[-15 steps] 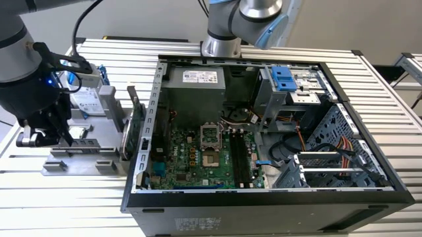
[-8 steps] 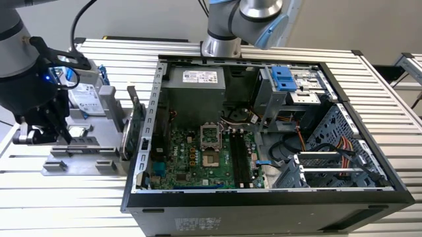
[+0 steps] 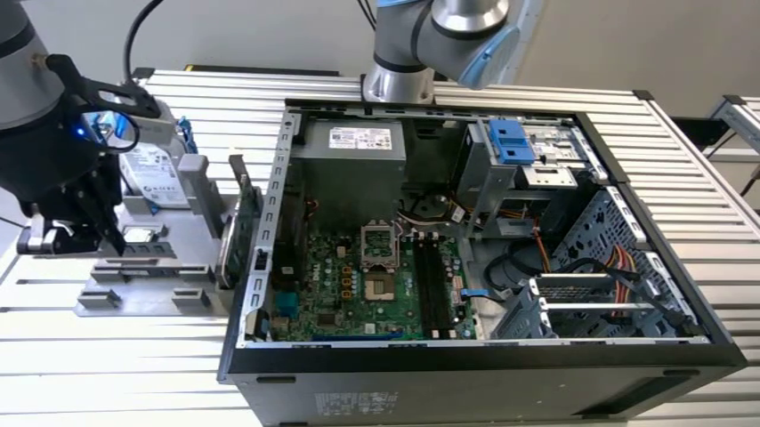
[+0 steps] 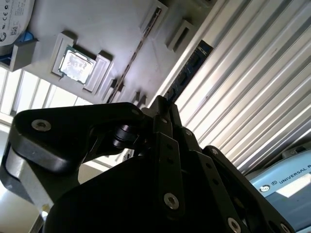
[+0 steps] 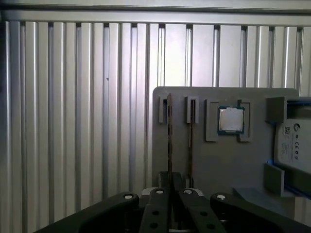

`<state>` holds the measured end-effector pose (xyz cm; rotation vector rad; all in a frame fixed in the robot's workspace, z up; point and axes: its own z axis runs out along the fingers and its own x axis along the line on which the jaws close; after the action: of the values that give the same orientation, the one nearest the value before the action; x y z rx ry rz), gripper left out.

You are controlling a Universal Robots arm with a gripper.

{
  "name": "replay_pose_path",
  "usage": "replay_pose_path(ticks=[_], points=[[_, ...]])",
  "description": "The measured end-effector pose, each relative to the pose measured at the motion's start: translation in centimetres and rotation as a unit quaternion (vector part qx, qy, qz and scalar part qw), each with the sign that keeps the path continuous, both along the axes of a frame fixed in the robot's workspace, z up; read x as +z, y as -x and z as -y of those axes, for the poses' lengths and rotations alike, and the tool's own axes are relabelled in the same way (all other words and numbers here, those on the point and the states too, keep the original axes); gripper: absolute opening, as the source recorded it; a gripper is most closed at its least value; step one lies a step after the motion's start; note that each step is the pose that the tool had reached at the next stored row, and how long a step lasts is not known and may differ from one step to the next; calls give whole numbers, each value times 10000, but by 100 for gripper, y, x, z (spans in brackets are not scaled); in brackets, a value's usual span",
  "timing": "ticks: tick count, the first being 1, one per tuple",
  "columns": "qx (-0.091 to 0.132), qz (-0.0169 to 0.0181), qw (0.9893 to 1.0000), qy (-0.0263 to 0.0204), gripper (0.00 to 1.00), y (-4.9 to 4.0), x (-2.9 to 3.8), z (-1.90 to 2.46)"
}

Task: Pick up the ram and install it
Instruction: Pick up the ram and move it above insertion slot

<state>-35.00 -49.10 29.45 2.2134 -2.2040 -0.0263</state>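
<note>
Spanning the whole scene, a slatted metal table (image 3: 119,374) carries an open computer case (image 3: 475,369) lying on its side, its motherboard (image 3: 344,285) facing up. Beside the processor socket, the long dark memory slots (image 3: 430,289) look empty, so the install step seems not yet done. The robot arm (image 3: 48,133) reaches in at the exterior view's left, outside the case, and hangs over a grey parts holder (image 3: 142,298) that sits on the table just beside the case. On that holder are a hard drive (image 3: 155,173), a green expansion card (image 3: 246,222) standing on edge next to the case wall, one thin stick in a narrow groove, and a small square processor chip (image 5: 230,120). The ram (image 5: 169,136) is the dark stick in the gripper's fingers, lifted above the holder. It hangs clear of the grooves, with a second stick (image 5: 190,131) just beside it. In the first wrist view the gripper (image 5: 172,187) is lined up with the ram and touching it. The gripper is closed and has hold of the stick. Judging by this, the work is at the pick-up: the ram is held above the holder, and nothing has been carried to the case.
</note>
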Motion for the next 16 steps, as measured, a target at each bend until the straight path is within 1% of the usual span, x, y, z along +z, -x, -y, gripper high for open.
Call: replay_pose_path(ticks=[16], points=[[0, 0, 10000, 0, 0, 0, 154, 0]])
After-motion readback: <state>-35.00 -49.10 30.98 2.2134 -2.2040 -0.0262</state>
